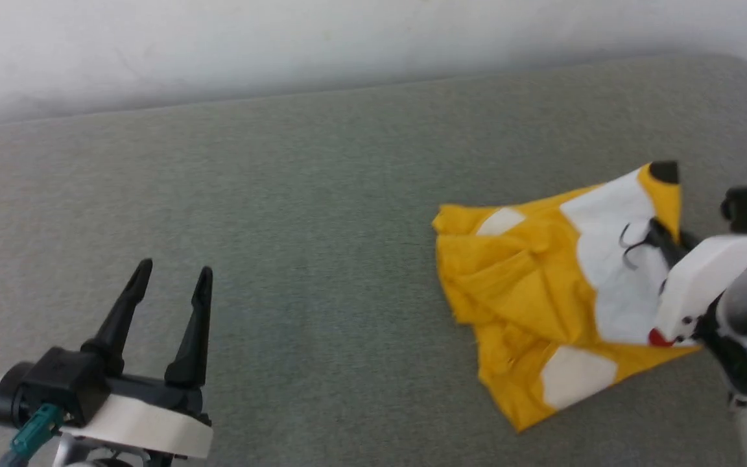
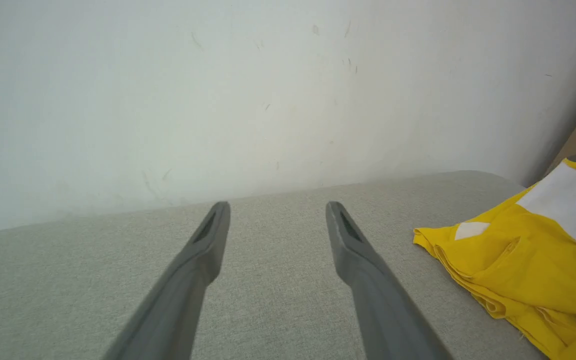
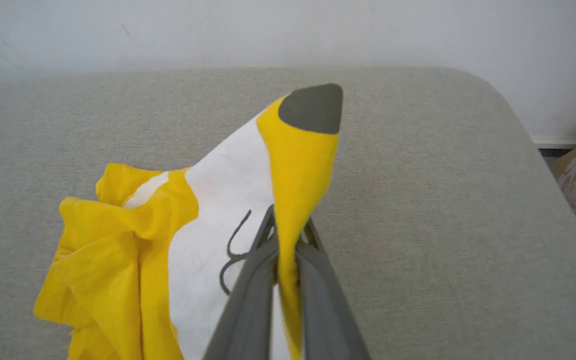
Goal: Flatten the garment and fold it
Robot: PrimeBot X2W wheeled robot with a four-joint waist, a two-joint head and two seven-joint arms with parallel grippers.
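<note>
Yellow garment [image 1: 522, 279], white-patched, lies bunched, one peak apparently pinched by right hand [image 3: 288, 222].

A flat surface [image 1: 270, 214] covered in grey-green woven fabric is seen, with its far right corner rounded. Toward its right side the garment [image 1: 522, 292] is laid, bright yellow with white patches, thin black lines and a small red spot, and is bunched in rumpled folds. Its left part is rested on the fabric, while its right part is drawn up into a peak tipped with a dark patch.
</note>
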